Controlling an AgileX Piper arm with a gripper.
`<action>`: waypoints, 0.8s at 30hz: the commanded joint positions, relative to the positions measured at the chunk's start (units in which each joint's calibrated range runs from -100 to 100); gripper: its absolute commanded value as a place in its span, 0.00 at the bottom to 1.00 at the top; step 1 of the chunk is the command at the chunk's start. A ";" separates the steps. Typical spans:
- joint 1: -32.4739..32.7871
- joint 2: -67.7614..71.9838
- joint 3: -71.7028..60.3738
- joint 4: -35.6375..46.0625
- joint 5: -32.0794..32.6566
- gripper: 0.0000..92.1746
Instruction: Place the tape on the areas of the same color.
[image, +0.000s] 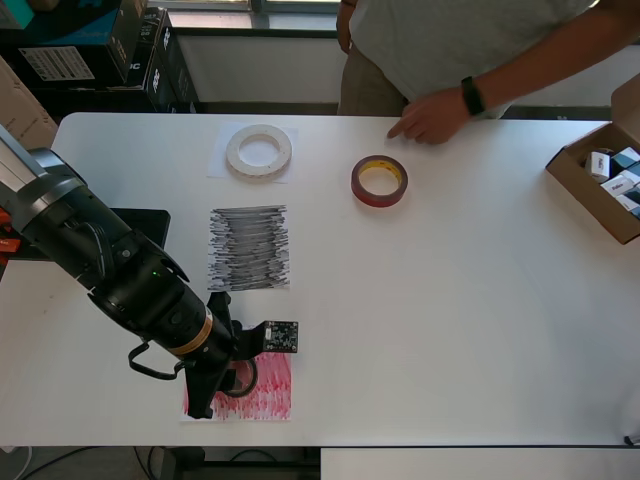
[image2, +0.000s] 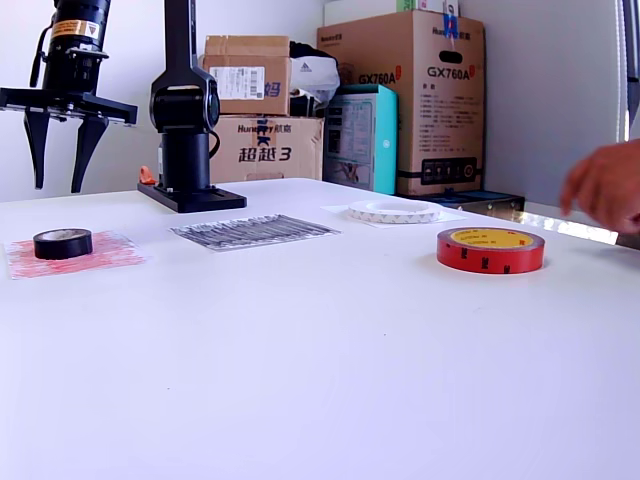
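White table (image2: 330, 370), stacked cardboard boxes (image2: 405, 100) behind, pale wall (image2: 560, 90), perhaps daylit.

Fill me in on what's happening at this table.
A robot arm's gripper hangs open above the black tape roll, which sits on the red scribbled sheet. The white tape ring lies on the white sheet. The red tape roll sits on bare table, the black scribbled sheet is empty, and a person's hand rests nearby.
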 joint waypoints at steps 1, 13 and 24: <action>0.19 -0.46 2.26 -0.46 -4.10 0.50; 3.35 1.60 2.45 -0.46 -3.69 0.50; 1.61 3.75 1.81 -0.46 -4.02 0.50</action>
